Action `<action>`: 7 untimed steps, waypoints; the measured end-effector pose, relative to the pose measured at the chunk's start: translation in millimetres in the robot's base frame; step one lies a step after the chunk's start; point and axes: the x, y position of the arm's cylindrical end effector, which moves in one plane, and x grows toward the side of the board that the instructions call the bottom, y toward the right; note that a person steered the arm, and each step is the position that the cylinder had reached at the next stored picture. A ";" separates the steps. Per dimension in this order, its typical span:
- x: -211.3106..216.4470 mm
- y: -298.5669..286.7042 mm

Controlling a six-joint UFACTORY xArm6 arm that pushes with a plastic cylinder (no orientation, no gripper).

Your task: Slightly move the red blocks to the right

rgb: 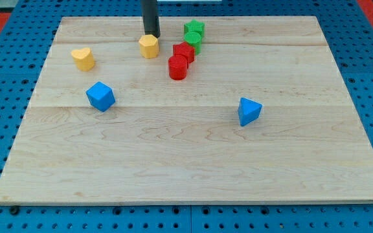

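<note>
Two red blocks sit near the view's top centre: a red round block [177,67] and a red block [184,52] just behind it, touching. My tip [151,34] stands at the view's top, just behind a yellow hexagonal block [149,46], to the left of the red blocks. Two green blocks, a star-like one [194,28] and another [193,40], sit right behind the red ones.
A yellow heart-shaped block [83,58] lies at the upper left. A blue cube [100,96] lies left of centre. A blue triangular block [248,111] lies right of centre. The wooden board [186,175] rests on a blue perforated table.
</note>
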 end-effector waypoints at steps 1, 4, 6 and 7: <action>6.2 4.3; 75.3 -15.5; 86.0 17.5; 90.5 31.2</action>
